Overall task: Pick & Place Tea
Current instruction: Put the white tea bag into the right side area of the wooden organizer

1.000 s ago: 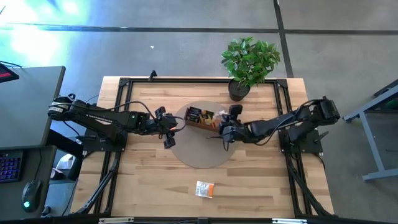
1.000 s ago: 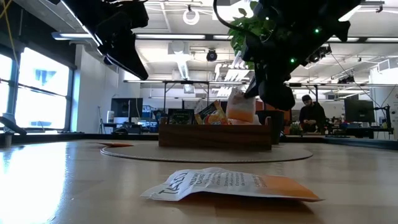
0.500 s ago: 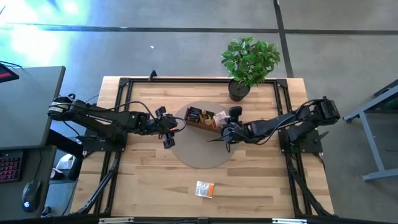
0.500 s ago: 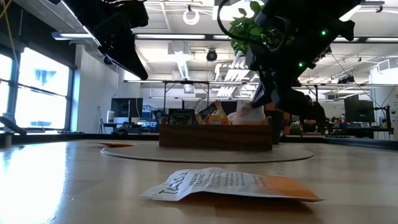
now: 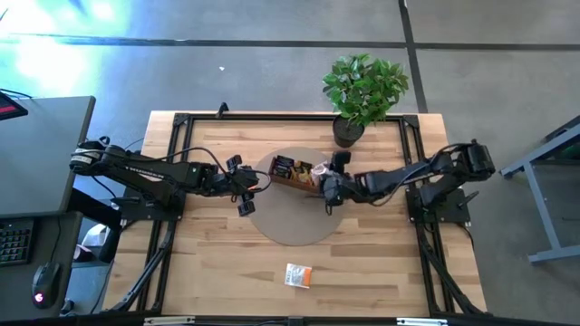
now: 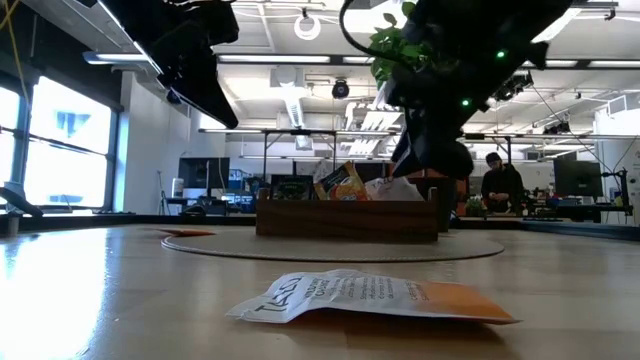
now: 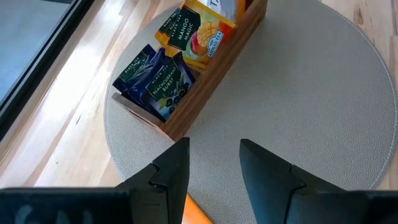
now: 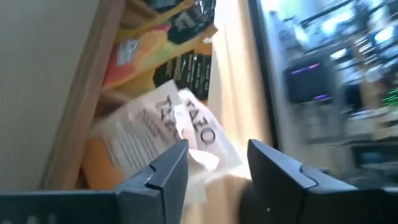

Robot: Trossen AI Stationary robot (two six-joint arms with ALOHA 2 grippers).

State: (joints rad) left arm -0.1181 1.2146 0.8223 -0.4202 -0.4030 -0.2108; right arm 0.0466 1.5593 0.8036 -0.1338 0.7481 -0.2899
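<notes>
Released, white sachet point(image 8: 163, 134) now lies in tray point(image 8: 81, 118), reading "TAZO".

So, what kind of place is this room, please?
Probably a robotics lab or an open workshop. The wooden table stands on a bare concrete floor. Behind it the low view shows monitors, ceiling strip lights, and a person at a desk.

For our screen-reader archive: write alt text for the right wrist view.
The right gripper, fingers apart, hangs just above a white-and-orange tea sachet lying in the end compartment of the wooden tray. Yellow-orange and black sachets fill the compartments beyond.
</notes>
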